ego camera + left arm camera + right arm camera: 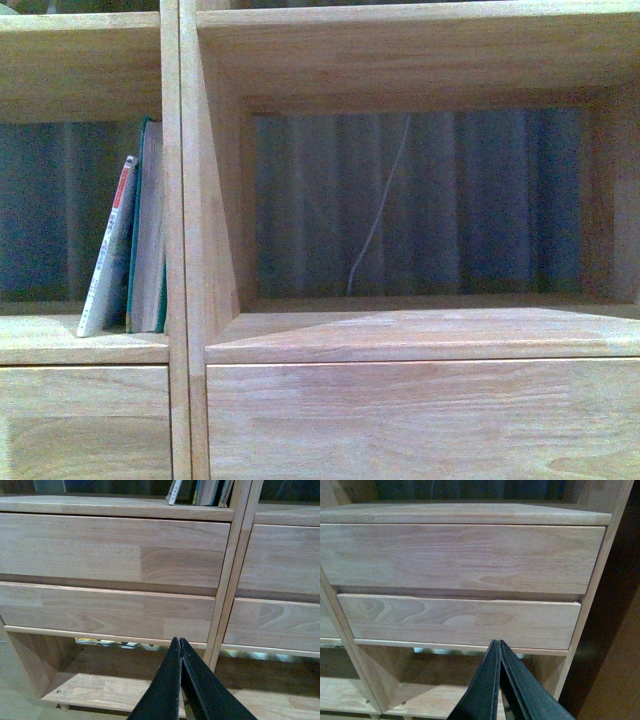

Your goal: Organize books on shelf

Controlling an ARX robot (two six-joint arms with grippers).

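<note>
The light-wood shelf (185,200) fills the front view. In its left cubby the thin white paperback (108,250) with a red-marked spine leans against the taller teal-covered book (148,230), which stands by the central divider. Both books' lower ends show in the left wrist view: the white paperback (174,492) and the teal book (209,492). My left gripper (179,641) is shut and empty, low in front of the left column's drawer fronts (110,550). My right gripper (498,642) is shut and empty, low in front of the right column's drawer fronts (460,555). Neither gripper shows in the front view.
The right cubby (420,200) holds no books; a thin pale cord (375,220) hangs against the ribbed backdrop behind it. Below the drawers is a low open shelf board (100,690). A dark gap (615,630) lies beside the unit's right side.
</note>
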